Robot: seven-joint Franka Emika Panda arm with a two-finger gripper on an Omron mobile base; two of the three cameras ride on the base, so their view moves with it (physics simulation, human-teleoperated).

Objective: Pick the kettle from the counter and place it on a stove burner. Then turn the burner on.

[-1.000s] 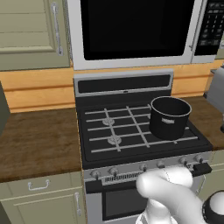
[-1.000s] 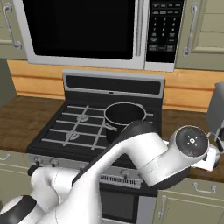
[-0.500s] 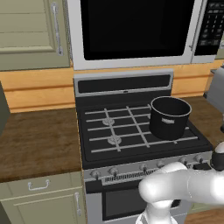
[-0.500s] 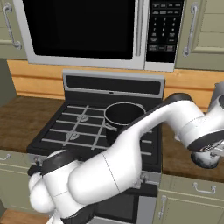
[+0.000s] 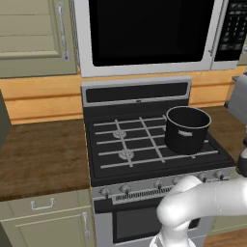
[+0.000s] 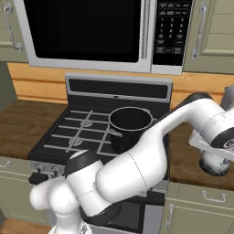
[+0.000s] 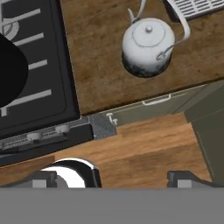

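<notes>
Counter (image 7: 96, 65) holds kettle (image 7: 146, 46) seen from hand; base views show pot (image 5: 187, 129)

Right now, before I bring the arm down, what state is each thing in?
kettle: upright on the counter, lid on, not gripped.
gripper: open, in front of the counter, short of the kettle and clear of it.
pot: upright on the stove's right side, no lid.
stove burner: front left one is free, no flame visible.
microwave: door closed.
</notes>
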